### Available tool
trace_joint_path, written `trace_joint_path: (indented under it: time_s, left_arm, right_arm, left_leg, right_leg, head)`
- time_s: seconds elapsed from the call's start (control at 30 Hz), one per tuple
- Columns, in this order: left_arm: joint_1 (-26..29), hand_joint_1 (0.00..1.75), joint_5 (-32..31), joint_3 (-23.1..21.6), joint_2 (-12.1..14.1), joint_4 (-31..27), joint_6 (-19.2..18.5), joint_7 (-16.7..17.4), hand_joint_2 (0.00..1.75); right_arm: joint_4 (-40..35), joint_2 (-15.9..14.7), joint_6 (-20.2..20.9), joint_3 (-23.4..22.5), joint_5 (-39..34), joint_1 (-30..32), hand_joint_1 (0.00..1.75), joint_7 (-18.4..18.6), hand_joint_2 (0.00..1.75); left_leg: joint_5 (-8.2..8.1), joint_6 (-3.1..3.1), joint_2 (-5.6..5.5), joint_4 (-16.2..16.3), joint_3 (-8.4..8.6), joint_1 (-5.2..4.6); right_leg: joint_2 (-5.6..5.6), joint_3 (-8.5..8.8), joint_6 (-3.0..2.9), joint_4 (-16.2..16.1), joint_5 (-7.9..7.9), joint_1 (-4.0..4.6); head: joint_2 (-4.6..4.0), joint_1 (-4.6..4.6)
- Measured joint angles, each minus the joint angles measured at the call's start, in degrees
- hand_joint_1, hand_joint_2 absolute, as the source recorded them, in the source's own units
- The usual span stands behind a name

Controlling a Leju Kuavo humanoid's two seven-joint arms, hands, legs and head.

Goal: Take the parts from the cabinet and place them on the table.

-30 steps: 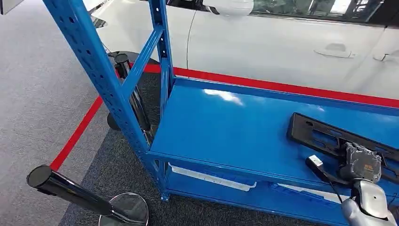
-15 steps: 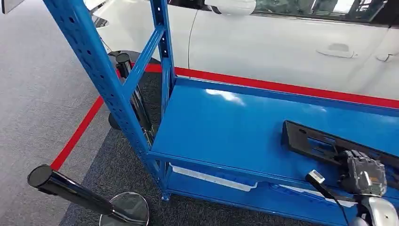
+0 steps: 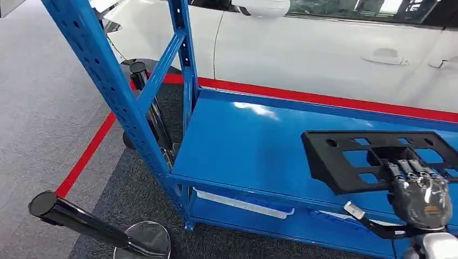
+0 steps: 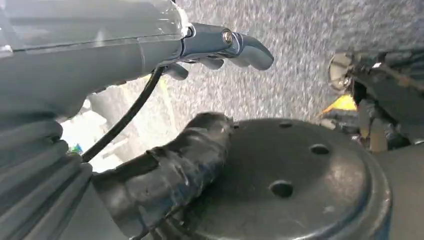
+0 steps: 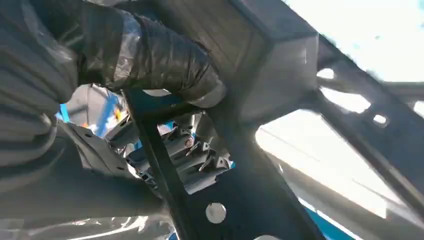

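Your right hand [image 3: 420, 195] grips the black plastic part [image 3: 372, 156], a flat frame with rectangular cut-outs. In the head view the fingers [image 3: 409, 168] hook over the frame's near bar, and the frame sits tilted, its near edge raised off the blue shelf [image 3: 254, 145] of the cabinet. Whether its far edge touches the shelf you cannot tell from this angle.

In the right wrist view the same part [image 5: 280, 70] crosses close in front of the camera. The thick thumb [image 5: 150, 55] presses against one face of a bar, and the lighter fingers [image 5: 195, 150] close on the other side. The hold is clamped on the bar.

Your left hand [image 4: 220, 47] shows in the left wrist view above grey speckled carpet [image 4: 295, 55]. Its fingers curl a little at the tips and hold nothing; the thumb [image 4: 170, 170] stands well apart from them, so the hand is spread.

A black cable with a pale connector [image 3: 354, 210] hangs just beside the right wrist, in front of the shelf's front edge.

The cabinet's perforated blue upright [image 3: 108, 81] rises at the left. A lower shelf [image 3: 243, 208] carries pale flat items, too hidden to identify. Behind the cabinet stands a white car [image 3: 324, 48], with a red barrier belt above the carpet. A black barrier post [image 3: 75, 218] stands near the cabinet's corner, seen from above.
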Motion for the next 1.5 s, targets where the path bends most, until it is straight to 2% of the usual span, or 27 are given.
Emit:
trace_joint_path:
  time_s: [0.17,0.23,0.3,0.33,0.37,0.4,0.47,0.5,0.57,0.67,0.7,0.73,0.83,0.87,0.93,1.0,1.03,1.07,1.17,1.2,1.23,1.27,1.3,1.33,1.37,1.43,1.5]
  left_arm:
    - [0.05,0.00,0.42,0.07,-0.29,0.13,-0.05,2.39,1.75]
    - [0.08,0.00,0.31,0.09,-0.37,0.13,0.28,2.58,1.75]
    - [0.15,0.00,0.03,0.07,-0.40,0.13,0.46,2.17,1.75]
    - [0.15,0.00,-0.22,0.07,-0.39,0.13,0.48,1.82,1.75]
    - [0.17,0.00,-0.48,0.07,-0.39,0.13,0.48,1.47,1.75]
    - [0.21,0.00,-0.54,0.09,-0.39,0.13,0.48,1.19,1.75]
    - [0.21,0.00,-0.74,0.07,-0.39,0.13,0.48,0.64,1.75]
    - [0.22,0.00,-0.89,0.07,-0.39,0.11,0.48,0.15,1.75]
    - [0.23,0.00,-1.07,0.07,-0.26,0.13,0.46,-0.54,1.75]
    - [0.47,0.00,-1.13,0.02,-0.09,0.13,0.39,-1.00,1.75]
    - [0.45,0.00,-1.13,0.02,-0.02,0.13,0.37,-1.04,1.75]
    - [0.44,0.00,-1.13,-0.04,-0.02,0.13,0.28,-1.04,1.75]
    - [0.37,0.00,-1.22,-0.15,0.02,0.13,0.13,-1.04,1.75]
    - [0.36,0.00,-1.24,-0.20,0.02,0.13,0.04,-0.96,1.75]
    - [0.34,0.00,-1.29,-0.28,0.02,0.13,-0.09,-0.65,1.75]
    - [0.37,0.00,-1.40,-0.44,0.02,0.13,-0.16,-0.37,1.75]
    - [0.30,0.00,-1.48,-0.48,0.13,0.13,-0.16,-0.21,1.75]
    - [0.39,0.00,-1.59,-0.57,0.13,0.13,-0.16,-0.17,1.75]
    - [0.42,0.00,-1.70,-0.61,0.11,0.13,-0.24,-0.06,1.75]
    - [0.41,0.00,-1.72,-0.63,-0.05,0.13,-0.26,-0.06,1.75]
    - [0.30,0.00,-1.75,-0.63,-0.22,0.13,-0.29,0.05,1.75]
    - [0.24,0.00,-1.79,-0.63,-0.24,0.13,-0.31,0.05,1.75]
    - [0.27,0.00,-1.83,-0.63,-0.24,0.13,-0.35,0.07,1.75]
    - [0.27,0.00,-1.86,-0.63,-0.24,0.13,-0.40,0.05,1.75]
    - [0.27,0.00,-1.85,-0.63,-0.24,0.13,-0.53,0.01,1.75]
    - [0.24,0.00,-1.85,-0.63,-0.24,0.13,-0.77,-0.15,1.75]
    - [0.22,0.00,-1.83,-0.63,-0.24,0.13,-0.81,-0.26,1.75]
  right_arm:
    - [-4.82,-1.10,0.00,8.39,3.03,-1.67,1.75,12.47,1.75]
    - [-7.05,-3.52,0.00,11.45,3.16,-1.61,1.75,16.49,1.75]
    - [-8.64,-5.24,0.00,13.56,3.21,-1.45,1.75,18.48,1.75]
    - [-9.12,-5.86,0.00,14.20,3.21,-1.19,1.75,18.80,1.75]
    - [-9.60,-6.58,0.00,14.88,3.21,-0.81,1.75,18.99,1.75]
    - [-9.91,-7.12,0.00,15.38,3.21,-0.63,1.75,18.99,1.75]
    - [-10.56,-7.91,0.00,16.01,3.21,-0.61,1.75,19.06,1.75]
    - [-10.88,-8.32,0.00,16.27,3.21,-0.69,1.75,19.08,1.75]
    - [-11.26,-8.94,0.00,16.73,3.21,-0.64,1.75,19.32,1.75]
    - [-11.94,-9.36,0.02,16.84,3.21,-0.65,1.75,19.80,1.75]
    - [-12.14,-9.46,0.00,16.93,3.21,-0.79,1.75,19.80,1.75]
    - [-12.33,-9.59,0.00,17.02,3.21,-0.69,1.75,19.78,1.75]
    - [-12.77,-9.73,0.00,17.17,3.21,-0.47,1.75,19.71,1.75]
    - [-12.92,-9.73,0.00,17.19,3.21,-0.34,1.75,19.71,1.75]
    - [-13.03,-9.73,0.00,17.19,3.21,-0.15,1.75,19.71,1.75]
    - [-13.32,-9.75,0.00,17.19,3.21,0.06,1.75,19.89,1.75]
    - [-13.51,-9.75,0.00,17.19,3.21,0.17,1.75,19.89,1.75]
    - [-13.67,-9.79,-0.02,17.19,3.21,0.16,1.75,19.89,1.75]
    - [-13.82,-9.84,-0.02,17.21,3.21,0.36,1.75,20.00,1.75]
    - [-13.86,-9.95,-0.02,17.21,3.21,0.42,1.75,20.17,1.75]
    - [-13.86,-10.14,-0.02,17.21,3.21,0.63,1.75,20.65,1.75]
    - [-13.86,-10.40,-0.02,17.21,3.21,0.55,1.75,20.98,1.75]
    - [-13.84,-10.43,-0.02,17.21,3.21,0.53,1.75,21.11,1.75]
    - [-13.75,-10.43,-0.02,17.24,3.21,0.54,1.75,21.29,1.75]
    - [-13.54,-10.43,-0.02,17.28,3.21,0.51,1.75,21.85,1.75]
    - [-12.95,-10.58,0.00,17.50,3.21,0.23,1.75,23.14,1.75]
    - [-12.66,-10.69,0.00,17.72,3.21,-0.31,1.75,23.52,1.75]
  left_leg:
    - [0.64,1.09,-0.17,-0.59,0.20,0.11]
    - [1.09,1.56,-0.01,-1.18,0.34,0.41]
    - [1.11,1.59,0.12,-1.09,0.12,0.39]
    - [1.11,1.59,0.13,-1.00,-0.03,0.36]
    - [1.12,1.59,0.12,-0.73,-0.26,0.36]
    - [1.11,1.57,0.11,-0.48,-0.44,0.41]
    - [1.07,1.44,0.06,0.09,-0.78,0.57]
    - [1.04,1.17,0.04,0.43,-0.95,0.56]
    - [1.44,0.28,-0.19,0.50,-1.13,0.29]
    - [2.57,-1.26,-0.37,0.24,-1.66,0.12]
    - [1.44,-1.46,-0.21,0.99,-2.22,0.43]
    - [-1.76,-1.69,0.05,3.31,-3.18,0.46]
    - [-9.68,-2.07,0.13,15.41,-6.41,0.54]
    - [-10.06,-2.02,0.14,17.51,-6.47,0.53]
    - [-7.14,-1.58,0.14,14.24,-2.96,0.50]
    - [-3.89,-0.52,0.12,3.99,4.20,0.28]
    - [-5.58,0.21,0.14,-0.39,6.46,-0.02]
    - [-5.08,0.05,0.19,-1.44,7.28,-0.14]
    - [-4.10,0.61,0.14,-1.82,6.46,-0.66]
    - [-2.78,1.13,0.43,-3.32,6.45,0.40]
    - [-2.11,1.25,0.59,-3.46,6.39,0.11]
    - [-1.31,1.87,0.65,-3.73,5.60,0.21]
    - [-0.75,1.67,0.67,-3.70,4.79,0.26]
    - [-0.20,1.67,0.71,-3.59,3.98,0.26]
    - [0.28,1.61,0.76,-3.44,3.19,0.26]
    - [1.07,1.29,0.80,-2.84,1.53,0.38]
    - [1.54,0.80,0.80,-1.76,-0.02,0.67]
  right_leg:
    - [-0.24,0.21,0.86,-0.13,0.06,-0.35]
    - [-0.10,-1.05,0.86,3.30,-3.33,-0.45]
    - [0.14,-4.97,1.08,12.53,-8.31,-0.35]
    - [0.17,-6.54,1.15,16.09,-9.55,-0.35]
    - [0.17,-7.45,1.16,18.24,-9.37,-0.36]
    - [0.16,-6.74,1.14,16.96,-7.82,-0.40]
    - [0.13,-1.86,1.12,7.47,-2.53,-0.58]
    - [0.15,0.87,1.15,2.12,-1.37,-0.75]
    - [0.52,0.66,0.41,1.92,-1.03,-0.01]
    - [0.34,-0.25,-0.80,1.39,-0.46,-0.07]
    - [0.00,-0.68,-1.49,1.17,0.17,-0.32]
    - [0.04,-1.39,-2.16,1.13,0.74,-0.25]
    - [-0.16,-3.31,-2.66,1.33,1.97,0.28]
    - [-0.21,-3.93,-2.66,1.41,2.37,0.48]
    - [-0.27,-5.08,-2.67,1.67,3.11,0.82]
    - [-0.22,-5.79,-2.61,1.82,3.73,1.14]
    - [-0.27,-5.99,-2.47,1.87,4.06,1.15]
    - [-0.26,-6.12,-2.11,1.83,4.53,1.16]
    - [-0.36,-6.09,-0.90,1.29,5.65,0.72]
    - [-0.35,-6.44,-0.59,1.71,5.55,0.79]
    - [-0.04,-6.82,-0.31,2.20,4.28,0.73]
    - [0.09,-7.69,-0.11,4.78,0.48,0.64]
    - [0.08,-8.69,0.17,8.49,-2.90,0.61]
    - [0.08,-9.74,0.44,12.84,-5.70,0.51]
    - [0.09,-10.42,0.66,16.42,-6.96,0.40]
    - [0.07,-8.79,1.03,17.40,-4.90,0.09]
    - [0.05,-2.94,1.40,9.63,-1.21,-0.26]
  head:
    - [0.00,-0.02]
    - [0.00,0.00]
    - [0.00,-0.02]
    - [0.00,-0.02]
    - [0.00,0.00]
    - [0.00,0.00]
    - [0.00,-0.02]
    - [0.00,-0.02]
    - [0.00,0.00]
    - [0.00,0.00]
    - [0.00,-0.02]
    - [0.00,-0.02]
    - [0.00,-0.02]
    - [0.00,-0.02]
    - [0.00,-0.02]
    - [0.00,-0.02]
    - [0.00,-0.02]
    - [0.00,-0.02]
    - [0.00,-0.02]
    - [0.00,-0.02]
    - [0.00,0.00]
    - [0.00,-0.02]
    - [0.00,0.02]
    - [0.00,0.00]
    - [0.00,0.00]
    - [0.00,0.00]
    - [0.00,0.00]
